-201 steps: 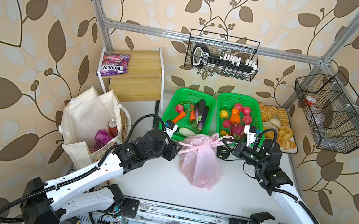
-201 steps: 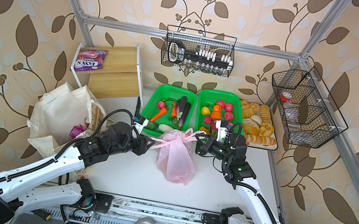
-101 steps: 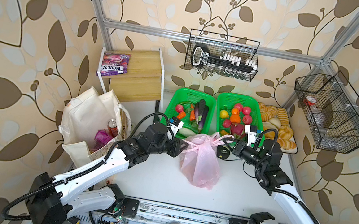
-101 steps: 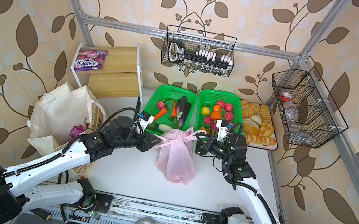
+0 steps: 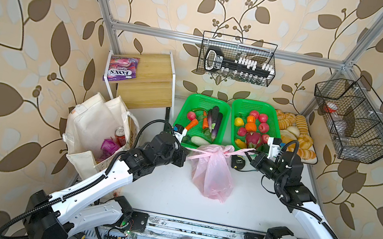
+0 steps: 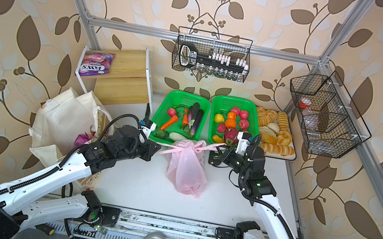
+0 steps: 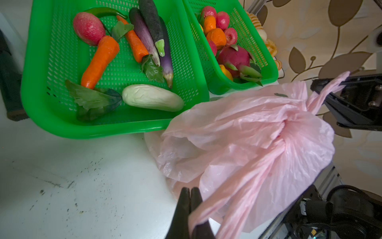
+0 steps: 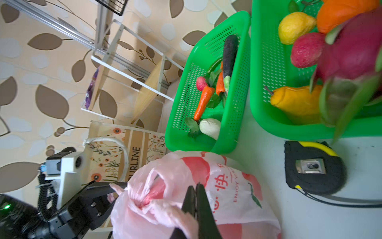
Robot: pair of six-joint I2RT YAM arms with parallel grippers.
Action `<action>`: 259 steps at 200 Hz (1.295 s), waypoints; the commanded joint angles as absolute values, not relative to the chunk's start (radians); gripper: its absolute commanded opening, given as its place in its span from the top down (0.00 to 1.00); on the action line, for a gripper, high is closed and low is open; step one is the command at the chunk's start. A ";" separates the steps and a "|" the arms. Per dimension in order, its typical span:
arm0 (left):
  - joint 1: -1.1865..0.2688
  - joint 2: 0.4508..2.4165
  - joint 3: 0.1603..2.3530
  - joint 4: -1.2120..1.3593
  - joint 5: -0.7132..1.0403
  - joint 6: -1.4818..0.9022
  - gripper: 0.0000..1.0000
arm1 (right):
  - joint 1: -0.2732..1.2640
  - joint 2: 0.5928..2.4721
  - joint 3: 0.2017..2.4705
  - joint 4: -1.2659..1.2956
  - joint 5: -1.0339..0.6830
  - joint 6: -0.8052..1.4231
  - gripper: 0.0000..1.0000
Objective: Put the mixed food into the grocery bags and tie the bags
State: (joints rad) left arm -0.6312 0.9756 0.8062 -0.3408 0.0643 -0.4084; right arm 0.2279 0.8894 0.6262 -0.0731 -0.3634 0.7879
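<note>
Both arms are on the pink bag (image 5: pixel 212 177) here. It sits on the white surface (image 5: pixel 166 195) just in front of the two green baskets (image 5: pixel 224 126), top bunched into a knot (image 5: pixel 226 150), body slumping toward the near edge. The left gripper (image 5: pixel 187 153) is clamped on the handle strand running out to the left of that knot. In the left wrist view its black fingers (image 7: pixel 182 207) are pressed together with the pink film pinched between them. On the other side, the right gripper (image 5: pixel 248 154) is closed on the opposite strand, and the right wrist view backs that up: fingers (image 8: pixel 204 207) squeezed flat on twisted plastic. In both top views the two strands stretch out almost level, one to each side of the knot. The right wrist camera also catches a red peach print (image 8: pixel 196 167) and lettering on the bag's side. Something reddish shows through the film lower down, but I can't tell what it is. A black and yellow tape measure (image 5: pixel 237 163) lies on the surface, right beside the bag and below the right gripper. Away on the left edge stands the cream canvas tote (image 5: pixel 93 126), mouth open, with a red soda can (image 5: pixel 120 135) and a purple packet (image 5: pixel 108 145) visible inside. Behind the tote is a wooden shelf (image 5: pixel 148 83) with a purple FOX'S packet (image 5: pixel 121 69) on top. The baskets are loaded with vegetables and fruit, and a tray of bread (image 5: pixel 296 136) sits to their right.
</note>
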 commanded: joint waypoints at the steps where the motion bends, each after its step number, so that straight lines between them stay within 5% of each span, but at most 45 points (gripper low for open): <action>1: -0.611 0.963 0.797 -0.432 -0.071 -0.449 1.00 | 0.208 0.873 0.611 -0.142 -0.189 0.757 1.00; 23: -0.609 0.968 0.780 -0.438 -0.079 -0.462 1.00 | 0.187 0.856 0.589 -0.089 -0.218 0.786 1.00; 54: -0.609 0.963 0.777 -0.359 0.028 -0.433 1.00 | 0.173 0.876 0.568 0.048 -0.478 0.808 1.00; 122: -0.610 1.005 0.808 -0.314 0.140 -0.432 1.00 | 0.192 0.925 0.538 0.208 -0.732 0.893 0.47; 192: -0.609 0.992 0.812 -0.321 0.133 -0.434 1.00 | 0.285 0.993 0.567 0.298 -0.677 0.935 0.40; 216: -0.609 0.988 0.811 -0.315 0.137 -0.435 1.00 | 0.289 0.988 0.555 0.296 -0.597 0.957 0.48; 259: -0.609 0.981 0.811 -0.337 0.111 -0.442 1.00 | 0.290 0.952 0.562 0.198 -0.437 0.936 1.00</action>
State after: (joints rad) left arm -0.6201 1.0096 0.7849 -0.3405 0.1268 -0.4374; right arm 0.2863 0.9897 0.5457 0.2546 -0.5648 0.9489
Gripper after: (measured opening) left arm 0.045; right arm 0.077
